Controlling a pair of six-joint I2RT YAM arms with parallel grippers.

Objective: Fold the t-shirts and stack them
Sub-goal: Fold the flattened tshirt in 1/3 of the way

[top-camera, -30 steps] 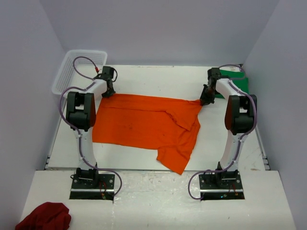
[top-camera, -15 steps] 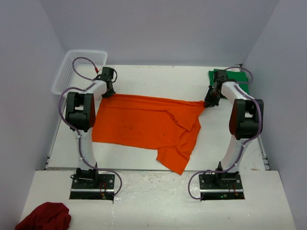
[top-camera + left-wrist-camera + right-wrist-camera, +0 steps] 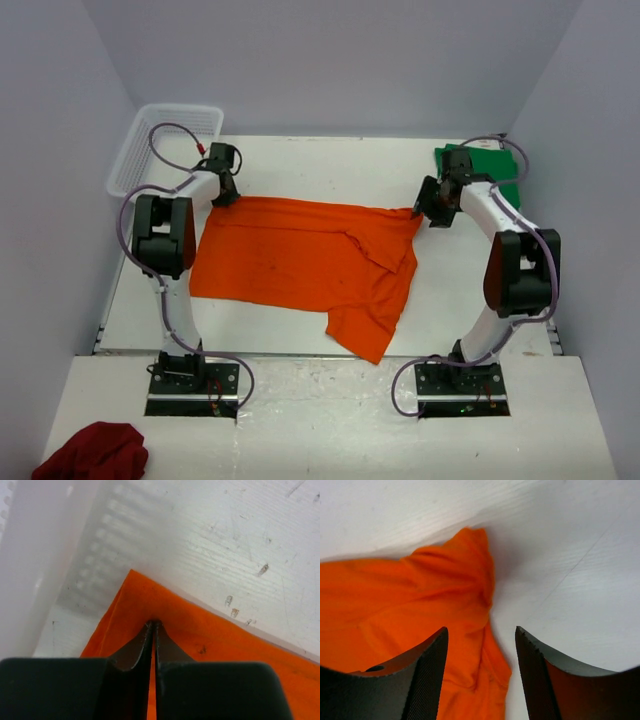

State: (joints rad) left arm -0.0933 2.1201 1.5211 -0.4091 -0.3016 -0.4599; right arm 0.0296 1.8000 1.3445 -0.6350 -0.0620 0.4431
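Observation:
The orange t-shirt [image 3: 300, 255] lies spread flat across the table, with one sleeve hanging toward the near edge. My left gripper [image 3: 228, 195] is at its far left corner, and the left wrist view shows that gripper [image 3: 152, 624] shut on the orange t-shirt [image 3: 200, 630] beside the basket wall. My right gripper [image 3: 425, 212] hovers at the far right corner. In the right wrist view it [image 3: 481, 628] stands open, holding nothing, over the bunched corner of the orange t-shirt [image 3: 395, 595]. The dark green t-shirt [image 3: 490, 170] lies folded at the far right, partly behind the right arm.
A white mesh basket [image 3: 150, 150] stands at the far left corner, close to the left gripper; its wall [image 3: 30, 555] fills the left of that wrist view. A dark red cloth [image 3: 92, 452] lies on the near ledge at bottom left. Walls enclose the table on three sides.
My right gripper has opened and let go of the orange shirt's far right corner, and its elbow has swung out to the right. The left gripper has stayed on its corner.

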